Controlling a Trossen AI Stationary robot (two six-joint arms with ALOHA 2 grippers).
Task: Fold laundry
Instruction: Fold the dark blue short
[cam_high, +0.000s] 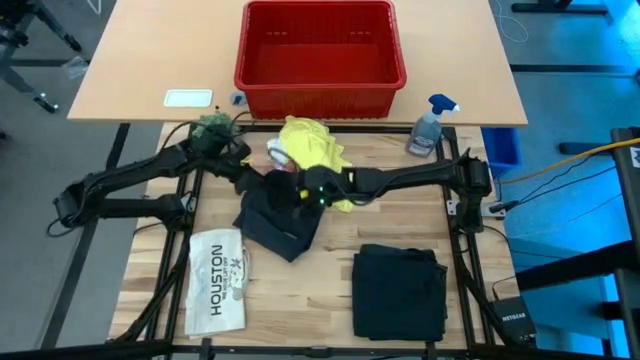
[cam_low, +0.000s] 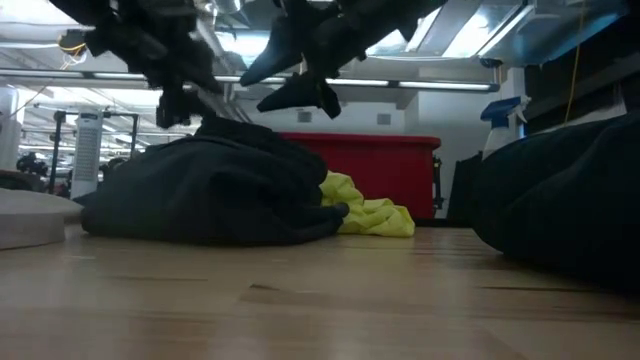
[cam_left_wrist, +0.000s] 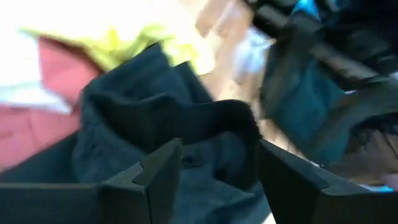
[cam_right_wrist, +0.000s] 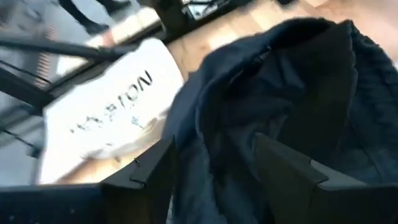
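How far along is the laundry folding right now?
One dark garment already lies folded flat at the table's front right. In hand: a crumpled dark garment mid-table, with the left gripper and right gripper both over it, jaws open, nothing gripped. Left: that piece, plus the yellow shirt and a pink cloth, bunched behind it.

A crumpled dark garment (cam_high: 280, 215) lies mid-table, the landmark here. Behind it, a yellow shirt (cam_high: 312, 145), red basket (cam_high: 318, 55) and spray bottle (cam_high: 428, 125) crowd the way. A printed white item (cam_high: 216, 280) lies front-left, folded dark cloth (cam_high: 400, 290) front-right; bare wood (cam_high: 300, 300) runs between them.
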